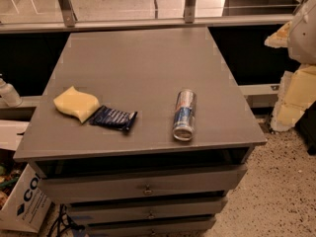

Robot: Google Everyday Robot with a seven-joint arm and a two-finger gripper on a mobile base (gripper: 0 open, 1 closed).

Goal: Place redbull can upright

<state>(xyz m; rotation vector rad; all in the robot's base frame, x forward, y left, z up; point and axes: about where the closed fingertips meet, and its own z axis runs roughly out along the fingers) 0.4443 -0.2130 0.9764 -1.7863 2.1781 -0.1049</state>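
The redbull can (184, 114) lies on its side on the grey cabinet top (143, 68), near the front right. Its silver top faces the front edge, and its blue and silver panels show. My gripper (292, 102) is the pale white and yellow shape at the right edge of the camera view. It hangs beside the cabinet, above the level of the top and well to the right of the can. It holds nothing that I can see.
A yellow sponge (75, 103) and a dark blue snack wrapper (113, 118) lie at the front left of the top. Drawers (145, 186) sit below the top. A cardboard box (22, 201) stands on the floor at the left, and a white bottle (7, 93) at the left edge.
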